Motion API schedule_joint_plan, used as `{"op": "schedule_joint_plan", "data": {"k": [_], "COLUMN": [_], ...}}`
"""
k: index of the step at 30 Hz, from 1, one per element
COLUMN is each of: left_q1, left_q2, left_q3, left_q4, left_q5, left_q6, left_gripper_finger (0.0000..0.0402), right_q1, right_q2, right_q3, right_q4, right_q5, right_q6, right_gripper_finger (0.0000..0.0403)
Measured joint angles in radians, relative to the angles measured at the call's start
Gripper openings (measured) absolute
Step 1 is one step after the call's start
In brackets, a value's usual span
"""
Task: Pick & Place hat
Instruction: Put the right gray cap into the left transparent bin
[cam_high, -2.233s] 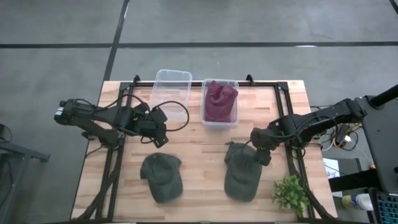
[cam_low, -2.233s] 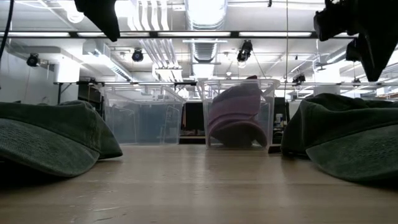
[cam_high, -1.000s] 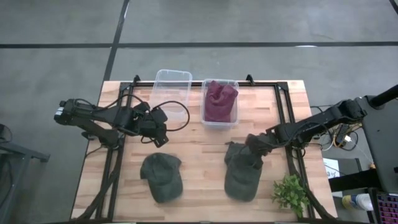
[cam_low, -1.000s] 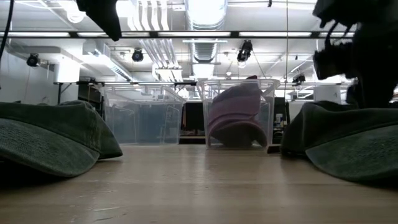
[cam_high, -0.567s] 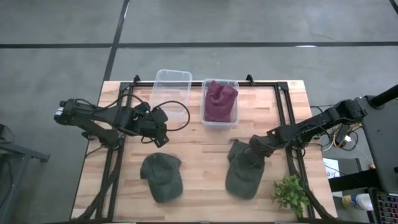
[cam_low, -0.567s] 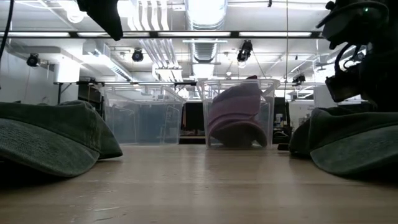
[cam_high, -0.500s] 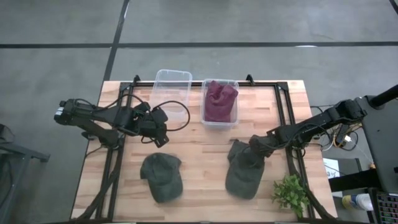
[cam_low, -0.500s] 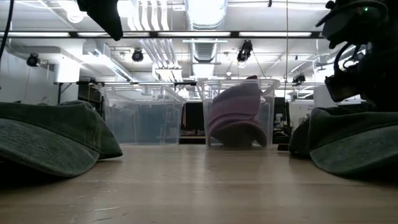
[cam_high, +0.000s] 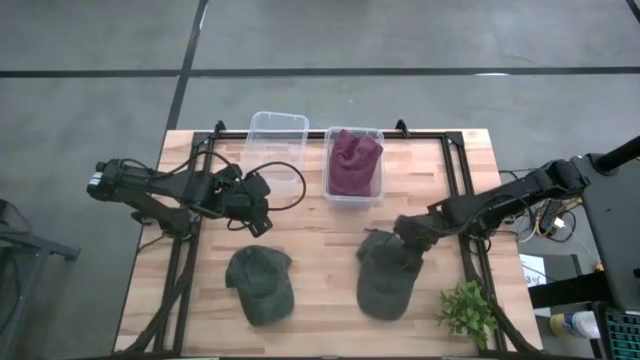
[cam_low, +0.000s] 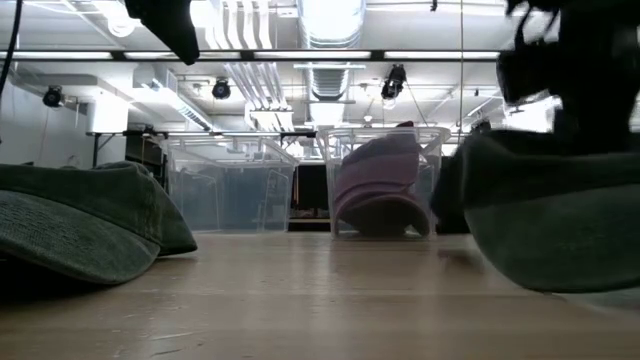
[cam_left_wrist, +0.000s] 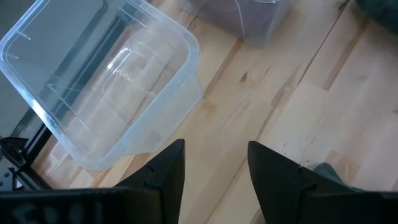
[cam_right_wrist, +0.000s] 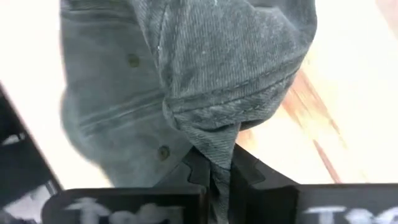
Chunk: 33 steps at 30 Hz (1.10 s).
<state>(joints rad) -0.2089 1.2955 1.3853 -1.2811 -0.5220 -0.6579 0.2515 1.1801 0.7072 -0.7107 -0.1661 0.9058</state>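
Two dark green hats lie on the wooden table. The left hat (cam_high: 260, 283) rests flat near the front, untouched. My right gripper (cam_high: 408, 235) is shut on the right hat (cam_high: 386, 275) at its far side; in the low view that hat (cam_low: 550, 210) bulks up high, its lower edge close to the table. A maroon hat (cam_high: 352, 165) sits in a clear bin (cam_high: 375, 190). My left gripper (cam_left_wrist: 214, 168) hovers open over bare wood beside the empty clear bin (cam_left_wrist: 99, 81). My right gripper pinches a bunched fold of the hat's crown (cam_right_wrist: 214, 146) between its two fingers, at the crown's far right side. The fingers come slanting down from the table's right. The crown is drawn up under them and the brim end (cam_high: 383, 305) hangs low toward the table's near edge.
A small green plant (cam_high: 468, 310) stands at the near right corner, close to the held hat. Black frame rails (cam_high: 455, 180) run along the table's sides and back. Bare wood lies between the two green hats and before the bins.
My right gripper has come down onto the right hat's crown and then risen a little with it. The hat's far part has lifted off the table and the whole hat has shifted slightly toward the table's left; in the low view it now stands a little taller.
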Motion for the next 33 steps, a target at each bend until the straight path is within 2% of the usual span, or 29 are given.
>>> {"op": "schedule_joint_plan", "data": {"k": [7,12,18,24,29,33], "left_q1": [0.000,0.000,0.000,0.000,0.000,0.000], "left_q2": [0.000,0.000,0.000,0.000,0.000,0.000], "left_q3": [0.000,0.000,0.000,0.016,0.071,0.126], "left_q4": [0.012,0.047,0.144,0.275,0.401,0.527], "left_q5": [0.000,0.000,0.000,-0.051,-0.165,-0.204], "left_q6": [0.028,0.076,0.178,0.328,0.487,0.630], "left_gripper_finger": [0.0168,0.0168,0.0168,0.0168,0.0168,0.0168], "right_q1": [0.001,0.001,-0.003,-0.034,-0.080,-0.117], "right_q2": [0.000,0.000,0.001,0.002,0.002,0.013], "right_q3": [0.304,0.521,0.708,0.796,0.804,0.799], "right_q4": [-0.230,-0.330,-0.338,-0.308,-0.174,-0.085], "right_q5": [0.031,0.187,0.390,0.481,0.481,0.475], "right_q6": [-0.187,-0.272,-0.370,-0.467,-0.544,-0.576], "right_gripper_finger": [0.0013,0.0012,0.0012,0.0011,0.0011,0.0011]}}
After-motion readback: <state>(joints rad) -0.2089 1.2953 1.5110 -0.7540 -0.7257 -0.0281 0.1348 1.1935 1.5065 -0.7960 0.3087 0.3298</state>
